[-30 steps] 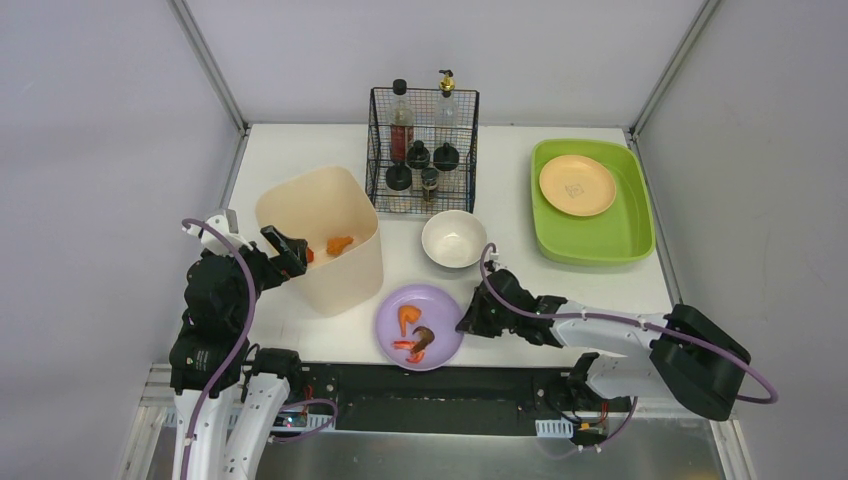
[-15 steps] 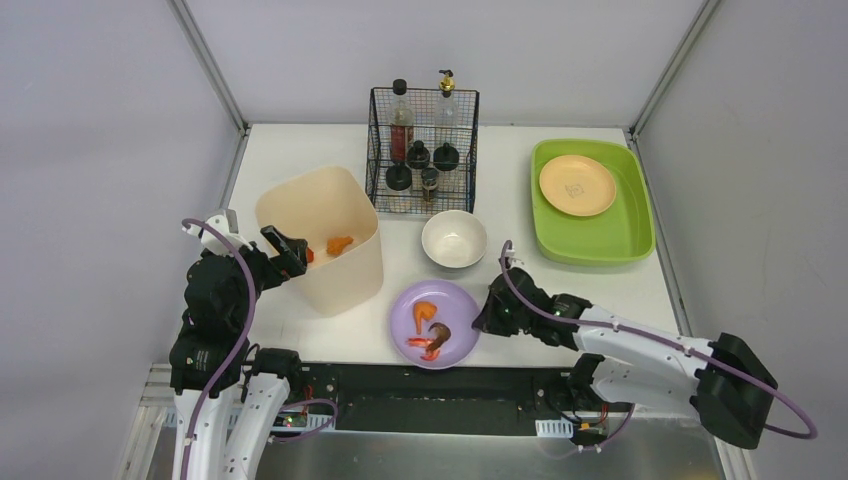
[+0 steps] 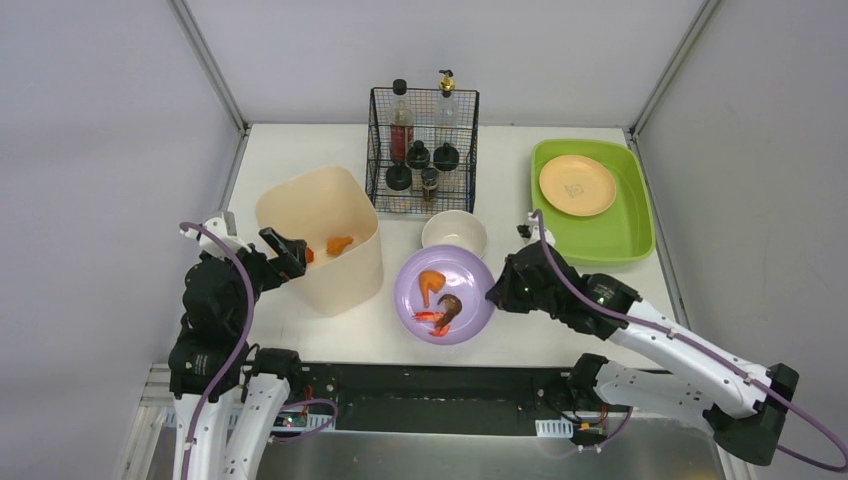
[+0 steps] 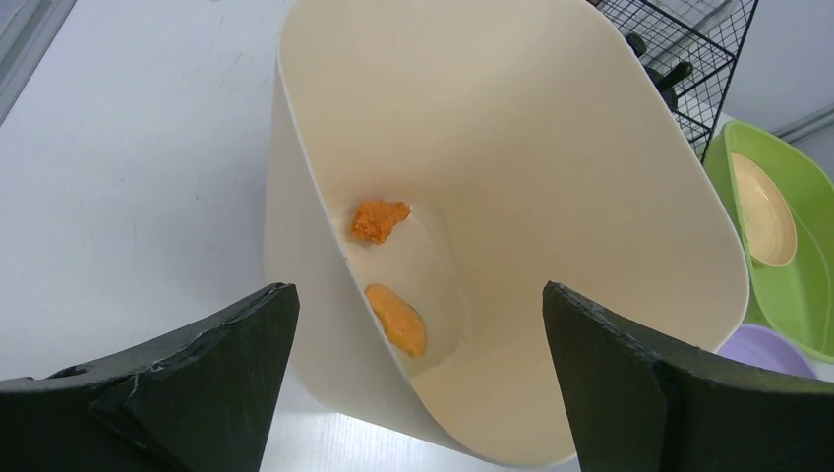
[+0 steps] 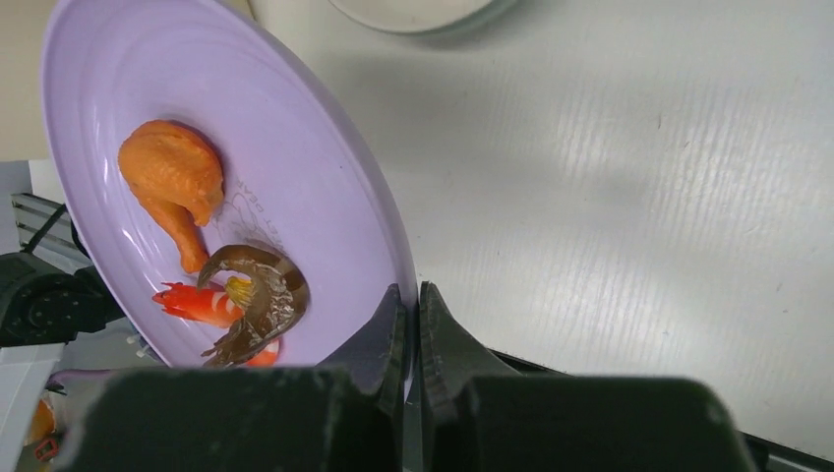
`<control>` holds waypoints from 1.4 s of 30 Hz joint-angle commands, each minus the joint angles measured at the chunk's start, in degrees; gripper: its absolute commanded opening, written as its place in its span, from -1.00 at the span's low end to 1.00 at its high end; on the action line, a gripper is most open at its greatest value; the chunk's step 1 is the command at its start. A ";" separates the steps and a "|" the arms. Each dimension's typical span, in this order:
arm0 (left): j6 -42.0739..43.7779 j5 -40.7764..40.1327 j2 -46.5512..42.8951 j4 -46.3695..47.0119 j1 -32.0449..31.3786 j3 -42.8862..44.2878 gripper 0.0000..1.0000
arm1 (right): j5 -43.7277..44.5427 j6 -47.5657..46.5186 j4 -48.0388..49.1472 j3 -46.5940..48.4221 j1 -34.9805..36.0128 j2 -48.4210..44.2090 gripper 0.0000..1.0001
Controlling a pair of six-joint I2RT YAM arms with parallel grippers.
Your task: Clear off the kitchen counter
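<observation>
1. The white kitchen counter [image 3: 300, 150] is framed by grey walls; above it, a lilac plate [image 3: 467, 283] of food is held by the right gripper [image 3: 494, 292].
2. The left gripper [image 4: 418, 379] is spread open at a cream bin [image 4: 511, 147].
3. The plate's rim is pinched between the right fingers [image 5: 440, 339].

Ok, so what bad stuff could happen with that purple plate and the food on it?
1. The right gripper pinches only the thin rim of the purple plate, so the plate could slip or tip out.
2. The plate looks tilted, so the drumstick and shrimp might slide off onto the kitchen counter.
3. The plate overlaps the white bowl from above and could bump it.
</observation>
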 commanded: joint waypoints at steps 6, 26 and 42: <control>-0.77 -1.16 -2.14 0.99 0.61 0.26 0.96 | 5.42 -6.04 -11.09 20.83 -1.28 5.71 -1.00; -1.15 -2.38 -5.16 0.99 0.65 0.33 0.92 | 2.19 -12.84 -17.45 72.15 -7.23 38.78 -1.00; -1.06 -2.58 -4.86 0.99 0.65 0.07 0.92 | 1.01 -12.58 -7.11 92.19 -6.74 60.37 -1.00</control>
